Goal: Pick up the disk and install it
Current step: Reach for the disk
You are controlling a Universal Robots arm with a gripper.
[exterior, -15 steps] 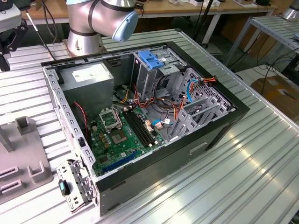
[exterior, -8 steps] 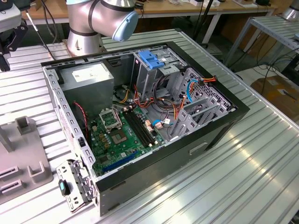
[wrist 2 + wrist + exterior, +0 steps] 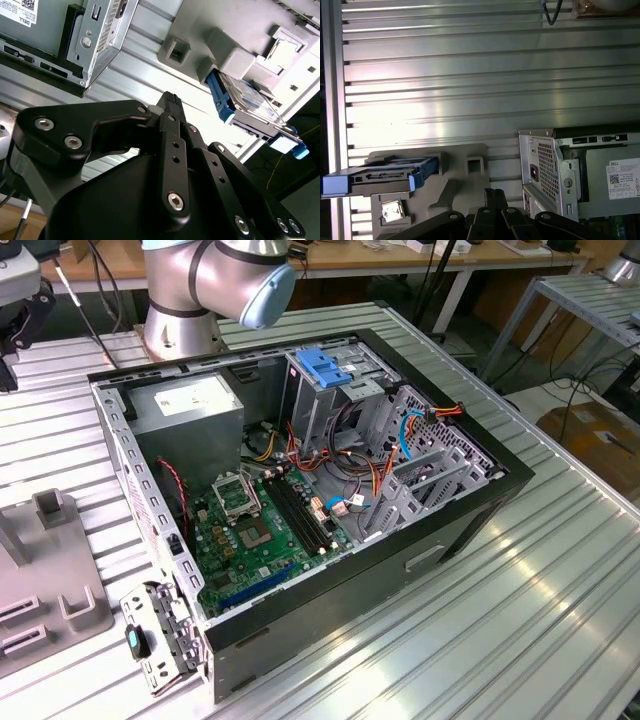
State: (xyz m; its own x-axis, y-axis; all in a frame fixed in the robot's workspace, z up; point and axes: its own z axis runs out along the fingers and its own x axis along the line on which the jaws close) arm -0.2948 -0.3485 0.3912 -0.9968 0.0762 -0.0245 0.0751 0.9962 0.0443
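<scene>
Progress stands at the very start: neither pickup nor installation is done. The disk (image 3: pixel 380 175), a flat grey-metal hard drive framed by a bright blue plastic carrier, sits slotted in a pale grey moulded holder (image 3: pixel 452 185) on the ribbed aluminium tabletop (image 3: pixel 470 75), near the open black computer case (image 3: pixel 470 520). In both wrist views the arm's black jaws look pressed together with nothing between them, hanging above the tabletop between holder and case, apart from the disk. Inside the case stands a grey metal drive cage (image 3: pixel 430 465). Grasping, carrying and seating are all left to do.
</scene>
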